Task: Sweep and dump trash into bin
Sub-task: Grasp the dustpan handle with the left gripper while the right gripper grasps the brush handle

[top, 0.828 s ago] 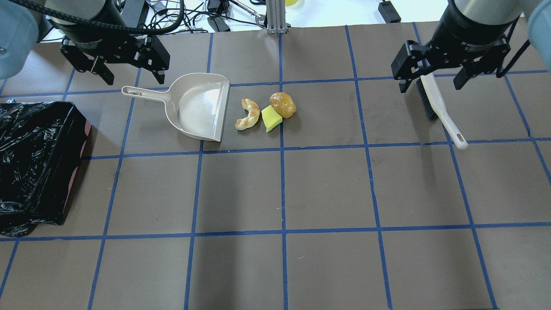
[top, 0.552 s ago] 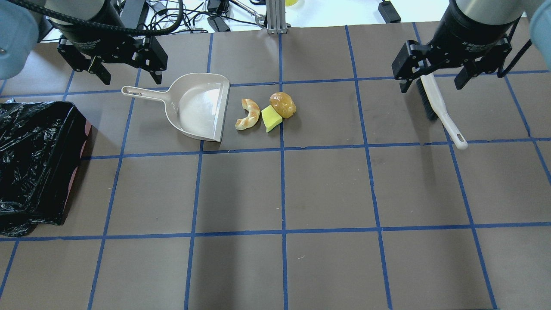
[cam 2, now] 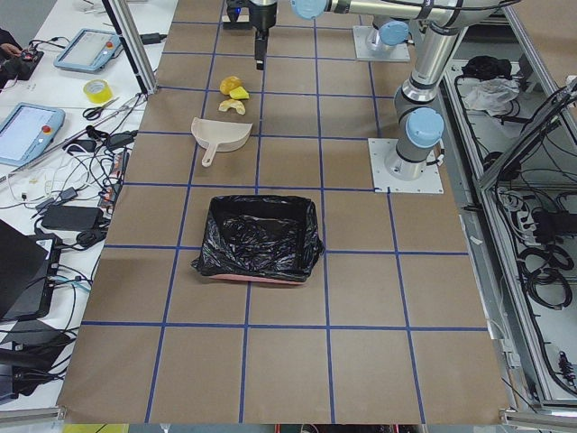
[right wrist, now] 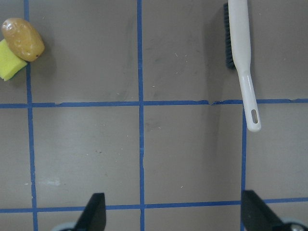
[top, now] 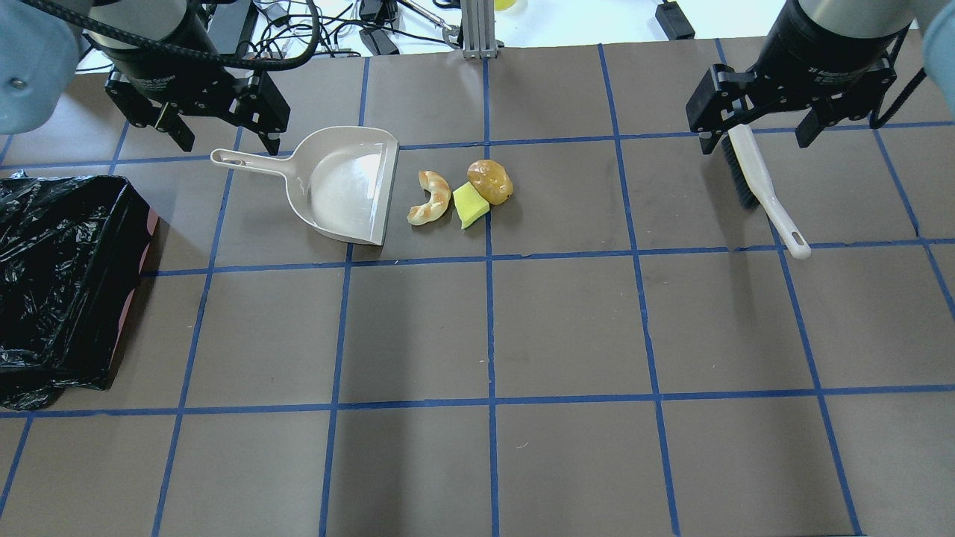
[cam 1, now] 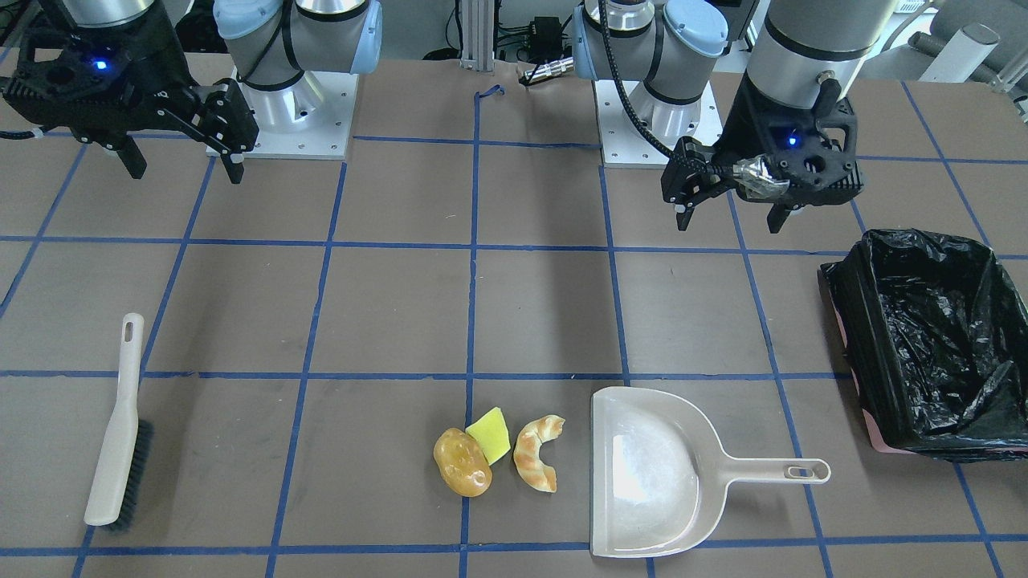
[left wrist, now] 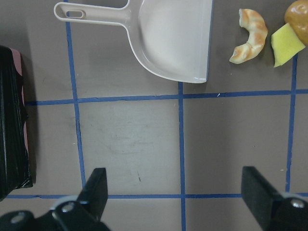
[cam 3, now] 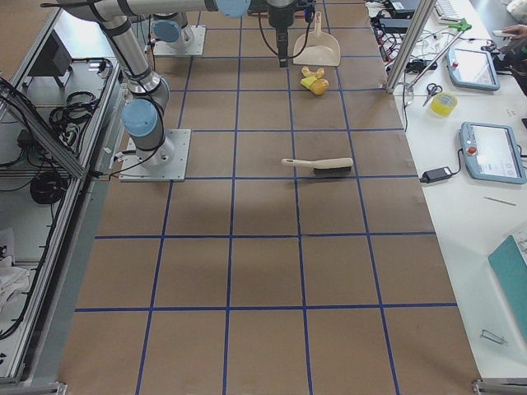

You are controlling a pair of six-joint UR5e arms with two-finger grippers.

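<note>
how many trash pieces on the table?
3, clustered beside the dustpan: croissant nearest it, yellow wedge next, potato-shaped lump against the wedge. None looks hidden.

From overhead the bin (top: 60, 283) at the desk's left end runs off the view's edge, and the right tool (top: 755, 142) covers the brush's (top: 768, 201) bristle tip.

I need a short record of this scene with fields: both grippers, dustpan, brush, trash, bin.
left gripper: open, empty, raised
right gripper: open, empty, raised
dustpan: empty, flat on table
brush: lying on table, ungrasped
trash: croissant, yellow wedge, potato lump on table, beside dustpan's open edge
bin: black-lined, no trash visible inside
</note>
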